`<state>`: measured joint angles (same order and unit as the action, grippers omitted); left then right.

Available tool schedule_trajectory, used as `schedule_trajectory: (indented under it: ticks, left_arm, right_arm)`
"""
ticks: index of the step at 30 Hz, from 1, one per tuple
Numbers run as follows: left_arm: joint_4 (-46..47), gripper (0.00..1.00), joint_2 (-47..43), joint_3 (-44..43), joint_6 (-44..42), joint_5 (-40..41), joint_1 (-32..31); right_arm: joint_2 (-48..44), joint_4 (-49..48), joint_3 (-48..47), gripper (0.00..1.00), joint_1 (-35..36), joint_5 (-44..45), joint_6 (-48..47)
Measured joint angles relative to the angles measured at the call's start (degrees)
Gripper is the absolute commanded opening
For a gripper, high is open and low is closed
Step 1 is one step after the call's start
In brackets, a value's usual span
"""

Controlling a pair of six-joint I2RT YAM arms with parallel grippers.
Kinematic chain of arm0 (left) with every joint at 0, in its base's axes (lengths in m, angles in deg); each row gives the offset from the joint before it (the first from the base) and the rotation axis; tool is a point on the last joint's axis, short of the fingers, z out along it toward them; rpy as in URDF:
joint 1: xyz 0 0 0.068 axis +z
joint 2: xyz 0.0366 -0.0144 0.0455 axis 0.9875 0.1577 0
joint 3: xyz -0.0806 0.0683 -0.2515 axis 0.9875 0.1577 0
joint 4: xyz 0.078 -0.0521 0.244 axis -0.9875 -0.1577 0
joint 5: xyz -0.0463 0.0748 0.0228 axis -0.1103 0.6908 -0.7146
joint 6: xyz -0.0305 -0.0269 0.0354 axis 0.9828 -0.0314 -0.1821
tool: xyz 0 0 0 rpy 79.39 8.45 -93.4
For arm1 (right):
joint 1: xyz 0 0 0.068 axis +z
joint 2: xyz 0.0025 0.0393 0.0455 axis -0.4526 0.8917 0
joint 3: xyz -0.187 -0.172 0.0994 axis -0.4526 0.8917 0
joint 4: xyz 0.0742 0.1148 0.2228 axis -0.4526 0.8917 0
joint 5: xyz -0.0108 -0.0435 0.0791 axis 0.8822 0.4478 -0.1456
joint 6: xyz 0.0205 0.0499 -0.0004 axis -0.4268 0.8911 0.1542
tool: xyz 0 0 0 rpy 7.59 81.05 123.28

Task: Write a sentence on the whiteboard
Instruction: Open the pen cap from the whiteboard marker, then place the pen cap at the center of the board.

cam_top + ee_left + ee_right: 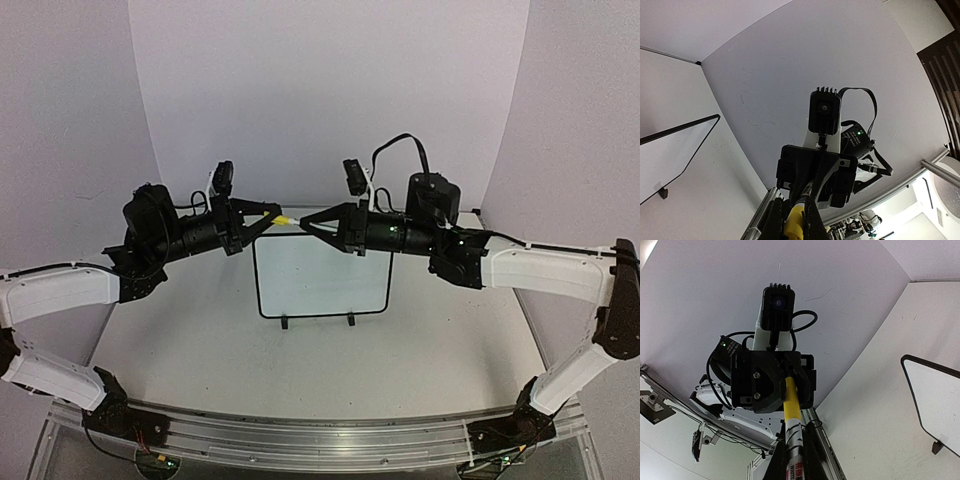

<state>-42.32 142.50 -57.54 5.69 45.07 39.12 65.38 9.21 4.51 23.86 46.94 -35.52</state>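
My left end effector (268,213) is closed on the yellow cap (284,217) of a marker (297,222), held level in the air. Just right of it, my right end effector (312,226) is clamped on the marker's white barrel, so the two face each other tip to tip. The whiteboard (320,275) stands upright on its feet at the middle of the bench (200,360), directly below and just behind this joint. I can make out no sentence on it.

I judge the cap is about to be pulled. If I pull off the marker's axis, the cap may bind or the barrel may twist in my right grip. If it releases suddenly, either arm could jerk down, strike the board's top edge and tip it over.
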Motion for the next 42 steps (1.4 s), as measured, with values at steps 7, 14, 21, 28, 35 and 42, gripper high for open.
schedule_trajectory:
  ticks: [7, 14, 21, 28, 35, 42]
  left_arm:
    - [2.17, 0.0, -0.11, 0.11, 1.7, 0.11, -0.17]
    - [3.61, 0.0, -1.62, 3.09, 4.02, -1.49, 0.72]
    - [3.78, 0.0, -6.9, 5.31, 5.45, 1.84, 9.8]
    - [-6.39, 0.0, -11.31, 5.18, 1.07, 3.67, 11.08]
    - [-34.04, 0.0, -13.0, 4.76, -9.16, 15.01, 12.81]
    - [-47.52, 0.0, -2.36, 5.49, -14.73, 18.86, 12.9]
  right_arm:
    - [-0.98, -0.24, 0.04, 0.0, 0.05, 0.44, -0.06]
    - [-2.14, -0.72, 2.52, 0.0, 0.77, 0.89, 0.14]
    - [-7.58, 1.45, 5.82, 0.0, -2.39, 2.46, 0.58]
    - [-11.05, 5.96, 5.82, 0.0, -2.37, 3.72, -2.11]
    - [-15.63, 13.81, 5.78, 0.0, -2.37, 7.6, -8.27]
    - [-17.64, 17.83, 5.78, 0.0, -2.37, 9.34, -12.05]
